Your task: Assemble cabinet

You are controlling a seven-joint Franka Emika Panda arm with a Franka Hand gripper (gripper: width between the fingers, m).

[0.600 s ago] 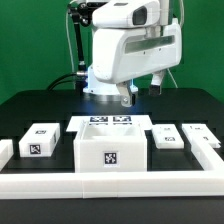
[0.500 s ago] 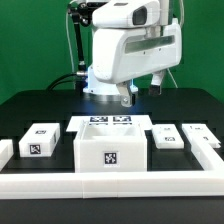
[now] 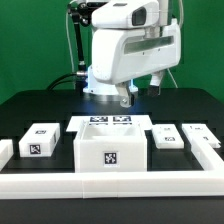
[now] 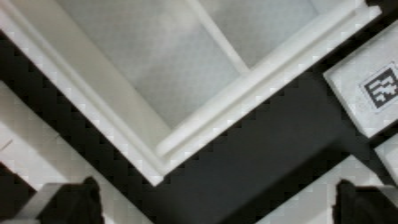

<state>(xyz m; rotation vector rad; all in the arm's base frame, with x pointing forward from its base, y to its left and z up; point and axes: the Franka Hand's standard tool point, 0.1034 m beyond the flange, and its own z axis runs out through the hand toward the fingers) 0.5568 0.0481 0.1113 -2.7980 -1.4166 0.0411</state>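
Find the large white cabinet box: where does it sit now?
The cabinet box stands centre front in the exterior view, between the border rail and the marker board.

The arm (image 3: 125, 45) is white, built of bulky rounded shells with dark grey joints and a pale blue band (image 3: 97, 80) low down. Black cables (image 3: 75, 40) run beside it. Its fingers (image 4: 71, 200) are grey with black pads.

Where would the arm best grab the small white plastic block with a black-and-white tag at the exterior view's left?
Likely from straight above, pinching two opposite side faces. The small white plastic block lies flat on the black table, apart from the large white plastic box, and its sides look straight and parallel, leaving room on both sides.
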